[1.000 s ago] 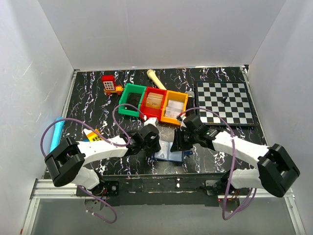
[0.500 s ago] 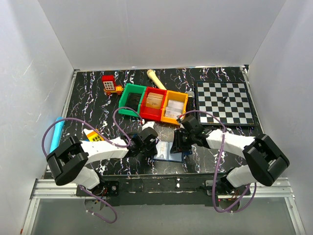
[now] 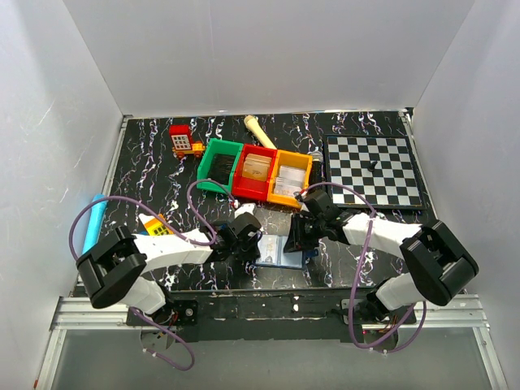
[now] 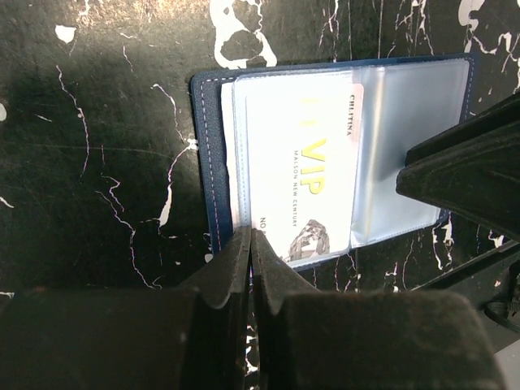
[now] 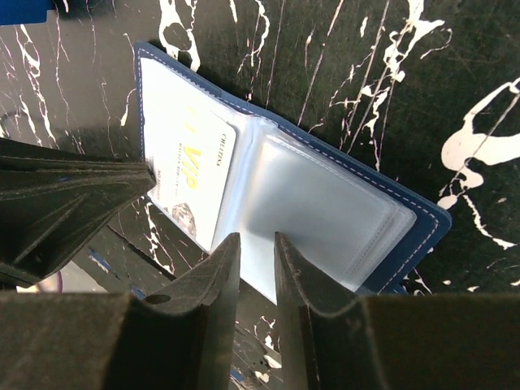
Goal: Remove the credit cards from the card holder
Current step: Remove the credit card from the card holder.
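Now, card [image 4: 301, 162]: long axis points away from left tool [image 4: 250, 240], jaws together.
right tool [image 5: 257, 244]: jaws slightly apart, over card holder [image 5: 325, 203].

white walls [image 3: 268, 57]; black white-veined tabletop [image 3: 146, 158]

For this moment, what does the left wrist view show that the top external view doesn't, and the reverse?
Only the left wrist view: the gold VIP lettering on the card, and the left gripper shut at that card's lower corner. Only the top external view: the green, red and orange bins, the chessboard and the light-blue tube at the table's left edge. Both: the card holder lying open, with the right gripper at its other side.
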`<state>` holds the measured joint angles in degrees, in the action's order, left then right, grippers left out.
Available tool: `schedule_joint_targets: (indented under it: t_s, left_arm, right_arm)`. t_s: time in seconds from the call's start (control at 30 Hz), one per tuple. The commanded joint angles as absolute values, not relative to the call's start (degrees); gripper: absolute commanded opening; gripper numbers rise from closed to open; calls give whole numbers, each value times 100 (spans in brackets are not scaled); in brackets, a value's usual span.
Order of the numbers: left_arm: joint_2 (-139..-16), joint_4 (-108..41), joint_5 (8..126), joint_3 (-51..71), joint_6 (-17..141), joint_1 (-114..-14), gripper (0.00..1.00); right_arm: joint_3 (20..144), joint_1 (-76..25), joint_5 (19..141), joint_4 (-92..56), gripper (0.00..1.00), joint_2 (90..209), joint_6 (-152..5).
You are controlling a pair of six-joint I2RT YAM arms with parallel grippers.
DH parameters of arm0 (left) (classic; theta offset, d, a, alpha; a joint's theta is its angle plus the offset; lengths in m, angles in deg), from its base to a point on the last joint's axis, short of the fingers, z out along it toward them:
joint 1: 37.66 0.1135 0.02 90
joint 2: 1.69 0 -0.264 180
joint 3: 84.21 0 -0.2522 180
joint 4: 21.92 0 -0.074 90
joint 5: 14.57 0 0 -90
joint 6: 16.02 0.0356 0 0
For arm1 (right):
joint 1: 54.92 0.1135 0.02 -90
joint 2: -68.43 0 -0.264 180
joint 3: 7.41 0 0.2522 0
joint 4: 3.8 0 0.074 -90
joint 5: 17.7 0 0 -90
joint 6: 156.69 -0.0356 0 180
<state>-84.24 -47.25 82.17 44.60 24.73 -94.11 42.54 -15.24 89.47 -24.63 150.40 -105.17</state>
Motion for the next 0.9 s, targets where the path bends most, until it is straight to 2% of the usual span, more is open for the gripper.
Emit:
schedule_joint_targets:
  t_s: [0.0, 0.3, 0.47, 0.6, 0.87]
  left_arm:
    - [-7949, -4833, 8246, 4442, 2494, -9391, 0]
    - [-7315, -4693, 8307, 4292, 2748, -9383, 8]
    - [-7622, -4614, 8246, 4300, 2766, -9269, 0]
    - [-7693, -4447, 8176, 4467, 2722, -9119, 0]
    - [-7991, -4253, 8070, 4485, 2802, -9022, 0]
  right_arm:
    - [4283, -1564, 8706, -2705, 34, 14833, -10264]
    - [4459, -1546, 8855, -2811, 43, 14182, -10299]
    - [4424, -1555, 9127, -2355, 46, 14156, -10422]
    - [4362, -1555, 9339, -1959, 54, 14252, -10624]
    - [4362, -1546, 9489, -1501, 54, 14814, -10861]
